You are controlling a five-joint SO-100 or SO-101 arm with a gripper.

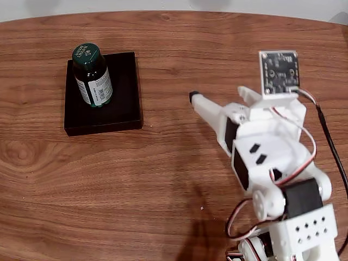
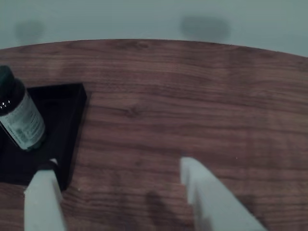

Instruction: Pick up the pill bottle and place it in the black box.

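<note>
The pill bottle [image 1: 93,76], dark with a green cap and a white-green label, stands upright inside the black box [image 1: 122,103] at the table's left in the fixed view. In the wrist view the pill bottle [image 2: 20,118] shows at the left edge, on the floor of the black box [image 2: 67,110]. My gripper [image 1: 219,95] is well to the right of the box, apart from it. The wrist view shows the gripper [image 2: 118,166] open, with nothing but bare wood between its white fingers [image 2: 204,192].
The wooden table [image 1: 163,163] spreads out around the box. The arm's white body and its cables [image 1: 283,179] fill the lower right. The table's far edge [image 2: 159,42] runs along the top, with a pale wall behind it.
</note>
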